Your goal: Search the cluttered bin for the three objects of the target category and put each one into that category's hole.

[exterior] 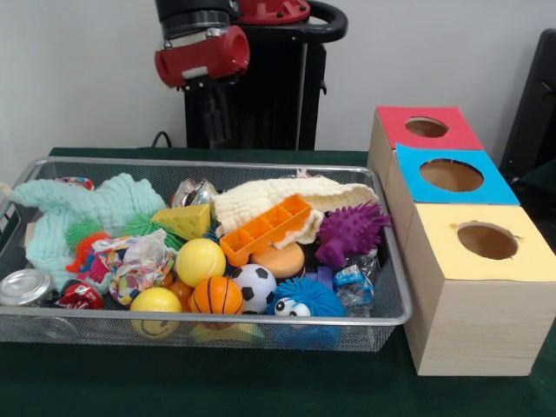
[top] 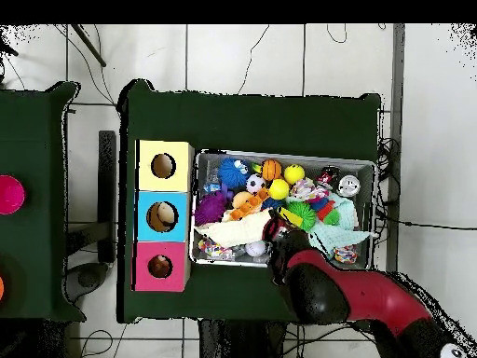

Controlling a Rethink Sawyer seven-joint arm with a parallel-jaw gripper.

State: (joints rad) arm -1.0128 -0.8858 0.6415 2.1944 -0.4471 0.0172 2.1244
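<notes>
The wire mesh bin [exterior: 217,318] sits on the green table, heaped with toys; it also shows in the overhead view [top: 279,155]. In it are a yellow ball [exterior: 200,261], a basketball [exterior: 215,295], a soccer ball [exterior: 254,287], a purple spiky toy [exterior: 350,233], a cheese wedge [exterior: 184,221] and an orange tray [exterior: 265,228]. My gripper [exterior: 217,122] hangs above the bin's far rim. In the overhead view it [top: 273,227] is over the bin's middle, by the robot's side. It holds nothing that I can see.
Three wooden boxes with holes stand in a row beside the bin: red top [exterior: 391,126], blue top [exterior: 499,187], yellow top [exterior: 443,252]. A mint cloth [exterior: 87,208] and a cream cloth [exterior: 261,198] cover part of the toys. A can [exterior: 24,287] lies in the corner.
</notes>
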